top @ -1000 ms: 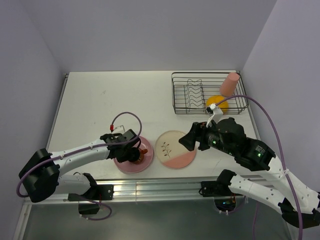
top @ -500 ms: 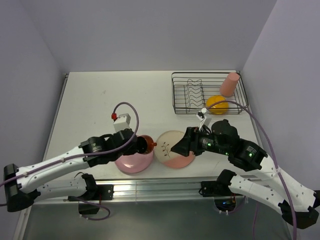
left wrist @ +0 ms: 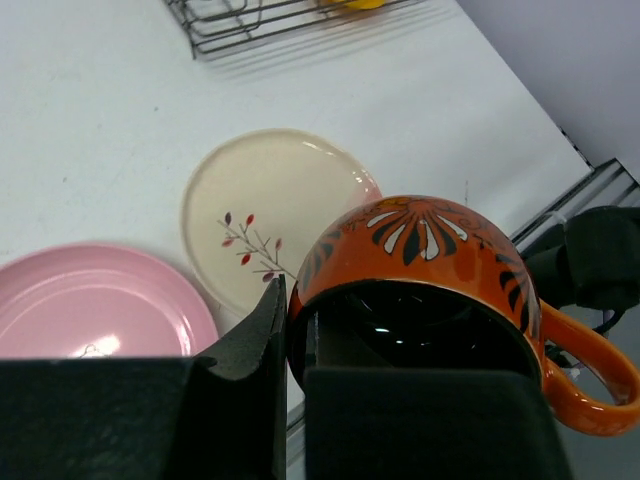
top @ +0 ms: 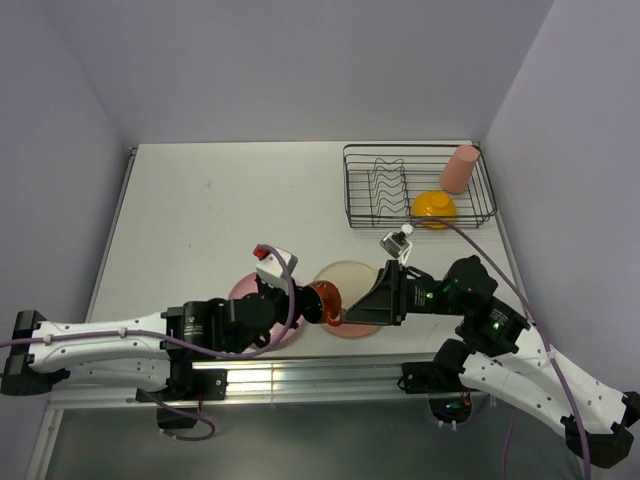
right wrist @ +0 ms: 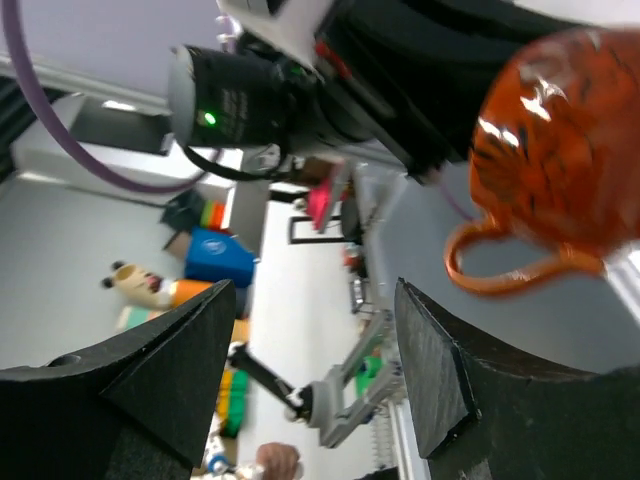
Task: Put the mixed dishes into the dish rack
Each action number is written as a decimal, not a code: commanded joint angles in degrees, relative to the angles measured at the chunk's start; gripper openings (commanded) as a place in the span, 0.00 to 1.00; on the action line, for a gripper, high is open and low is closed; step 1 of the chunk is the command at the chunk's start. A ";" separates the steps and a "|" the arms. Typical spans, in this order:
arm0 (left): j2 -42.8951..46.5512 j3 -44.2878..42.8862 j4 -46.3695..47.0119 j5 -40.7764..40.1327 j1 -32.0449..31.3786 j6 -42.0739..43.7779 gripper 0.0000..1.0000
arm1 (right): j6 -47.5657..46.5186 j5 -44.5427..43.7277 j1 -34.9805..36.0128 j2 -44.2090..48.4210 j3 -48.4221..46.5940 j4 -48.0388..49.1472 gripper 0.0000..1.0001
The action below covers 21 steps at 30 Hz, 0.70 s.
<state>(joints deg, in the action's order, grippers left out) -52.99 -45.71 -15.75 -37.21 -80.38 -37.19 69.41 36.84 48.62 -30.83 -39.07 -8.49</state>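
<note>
My left gripper [top: 308,301] is shut on the rim of the red-orange cup [top: 324,302] and holds it in the air over the cream plate [top: 350,282]. In the left wrist view the cup [left wrist: 420,260] is pinched at its rim between my fingers [left wrist: 255,340], above the cream plate [left wrist: 270,215] and next to the pink plate [left wrist: 95,300]. My right gripper [top: 372,300] is open and empty, facing the cup [right wrist: 555,150] from the right. The pink plate [top: 246,291] lies under my left arm. The yellow bowl [top: 434,207] and pink tumbler [top: 459,168] sit in the black wire dish rack [top: 418,186].
The rack's wavy dividers [top: 385,190] stand in its left half. The table's near edge with a metal rail [top: 300,375] runs just below both grippers. Lavender-grey walls close in the left, back and right sides.
My left gripper has carried the cup from the pink plate rightward over the cream plate. My right gripper has moved left and up toward the cup.
</note>
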 commanded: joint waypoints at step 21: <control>3.86 0.45 22.85 -16.75 -11.82 24.09 0.00 | 16.81 -0.89 0.51 9.74 7.78 6.56 0.62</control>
<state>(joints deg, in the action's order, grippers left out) -49.87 -43.70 -1.15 -51.72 -91.09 -16.99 84.93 36.05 48.62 -20.78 -32.29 -2.96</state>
